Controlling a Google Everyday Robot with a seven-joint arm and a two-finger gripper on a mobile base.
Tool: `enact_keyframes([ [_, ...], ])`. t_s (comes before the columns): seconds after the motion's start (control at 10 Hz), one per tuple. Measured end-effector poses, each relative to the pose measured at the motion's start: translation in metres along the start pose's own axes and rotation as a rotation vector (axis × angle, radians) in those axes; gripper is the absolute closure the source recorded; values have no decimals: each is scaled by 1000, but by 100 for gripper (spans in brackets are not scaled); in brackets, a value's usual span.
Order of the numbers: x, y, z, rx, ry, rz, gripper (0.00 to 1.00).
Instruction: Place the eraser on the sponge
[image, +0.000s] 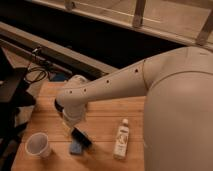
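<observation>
The black eraser (81, 137) lies partly on the light blue sponge (75, 147) on the wooden bench (105, 112). The end effector (70, 126) is well above the eraser. I cannot tell if it is open or closed.

Eraser (81, 137) is laid across sponge (75, 147); gripper (69, 129) is positioned above; cup (39, 145) is placed left, bottle (121, 139) right, on table (102, 112).

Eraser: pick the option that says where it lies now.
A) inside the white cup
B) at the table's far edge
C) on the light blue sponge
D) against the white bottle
C: the eraser lies across the upper part of the sponge, apart from the cup and the bottle; the gripper is above it.
</observation>
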Motion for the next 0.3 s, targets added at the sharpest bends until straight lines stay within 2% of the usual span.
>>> enact_keyframes([
  [0.1,-2,1,-2,-7,4,-8,33],
  [0.3,-4,2,10,-20,21,-22,33],
])
